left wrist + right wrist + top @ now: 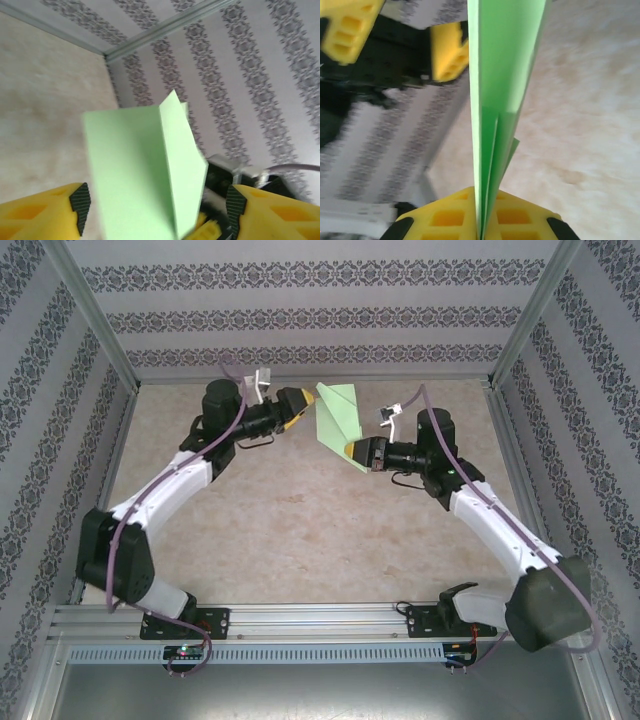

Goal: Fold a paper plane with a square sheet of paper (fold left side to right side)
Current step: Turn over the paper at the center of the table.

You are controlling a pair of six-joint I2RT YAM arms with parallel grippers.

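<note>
The light green sheet of paper is folded into a slim pointed paper plane (338, 418), held up above the table at the back centre. My right gripper (355, 452) is shut on its narrow lower tip, and the folded layers run straight up from the closed yellow jaws (482, 231). The paper plane (501, 75) stands edge-on there. My left gripper (300, 400) is just left of the plane's wide end, open. In the left wrist view the paper plane (145, 170) stands between the spread fingers (80, 201), touching neither pad.
The beige table (300, 530) lies under both arms. Patterned walls and metal frame posts (505, 335) close in the back and sides. The left gripper's yellow fingers (449, 52) show beyond the paper in the right wrist view.
</note>
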